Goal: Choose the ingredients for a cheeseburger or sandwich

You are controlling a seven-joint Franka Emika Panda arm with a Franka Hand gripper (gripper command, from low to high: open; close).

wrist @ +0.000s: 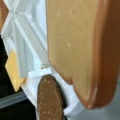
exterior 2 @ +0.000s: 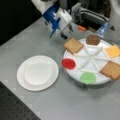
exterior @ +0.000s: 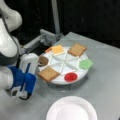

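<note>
End effector [exterior 2: 67,31] hovers beside the divided tray [exterior 2: 75,76], upper middle of a front view, nearest 1 bread slice [exterior 2: 73,45]; its fingers are apart. All ingredients sit around the tray's rim: second bread slice [exterior 2: 112,70], cheese square [exterior 2: 113,51], patty [exterior 2: 93,39], plus a red disc [exterior 2: 68,63] and green piece [exterior 2: 87,77]. White plate [exterior 2: 37,72] on the table [exterior 2: 62,102] carries nothing. Judgement: selection step, first pick not made; the move calls for a flat grasp on thin bread. No legible writing.
</note>
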